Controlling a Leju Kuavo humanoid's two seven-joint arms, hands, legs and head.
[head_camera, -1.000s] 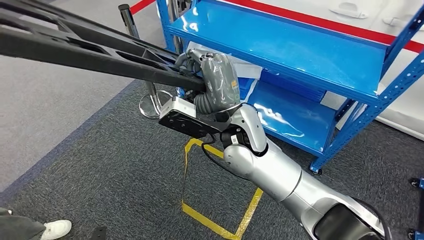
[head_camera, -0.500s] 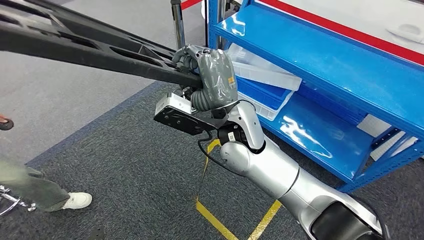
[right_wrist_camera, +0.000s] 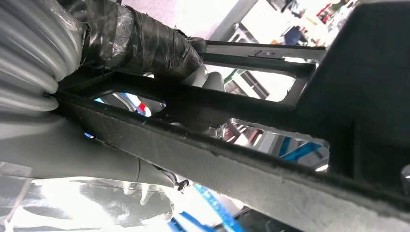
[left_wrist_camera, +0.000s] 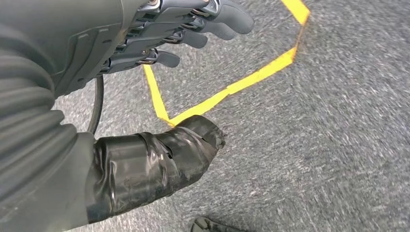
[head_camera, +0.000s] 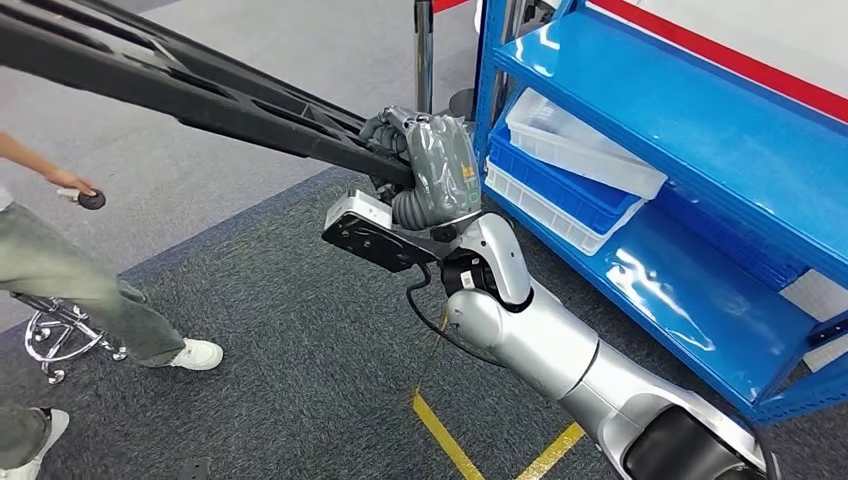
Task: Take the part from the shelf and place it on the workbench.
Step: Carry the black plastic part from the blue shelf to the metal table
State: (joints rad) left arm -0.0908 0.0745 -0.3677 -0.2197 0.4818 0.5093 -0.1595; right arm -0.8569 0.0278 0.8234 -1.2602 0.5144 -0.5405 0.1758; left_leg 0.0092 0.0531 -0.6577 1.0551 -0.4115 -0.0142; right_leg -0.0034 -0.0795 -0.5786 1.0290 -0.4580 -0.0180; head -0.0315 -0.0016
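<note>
Since the earlier head-view frames the whole scene has slid across the picture, so the camera has turned with the robot; a person in grey-green trousers (head_camera: 70, 290) now stands well off to the left of the hand, and the right hand's hold on the part looks unchanged.

Right hand (head_camera: 425, 165) fingers (head_camera: 385, 130) are wrapped around the long black part (head_camera: 200, 85), gripping it near one end; in the right wrist view the taped thumb (right_wrist_camera: 140, 43) lies over a bar of the part's open frame (right_wrist_camera: 232, 159). From the fingers the part runs away up and to the left, well clear of the floor and off the shelf. Just beyond the fingers, on the far side, stands the blue shelf (head_camera: 700, 130), with a clear tray (head_camera: 580, 150) resting tilted on a blue tray (head_camera: 560, 190) on its lower level.

Left hand (left_wrist_camera: 145, 43) holds nothing, its fingers (left_wrist_camera: 217, 21) held apart and loosely extended, the thumb wrapped in black tape (left_wrist_camera: 159, 159). Beneath those fingers lies grey carpet (left_wrist_camera: 314, 145) crossed by yellow tape lines (left_wrist_camera: 227, 89).
</note>
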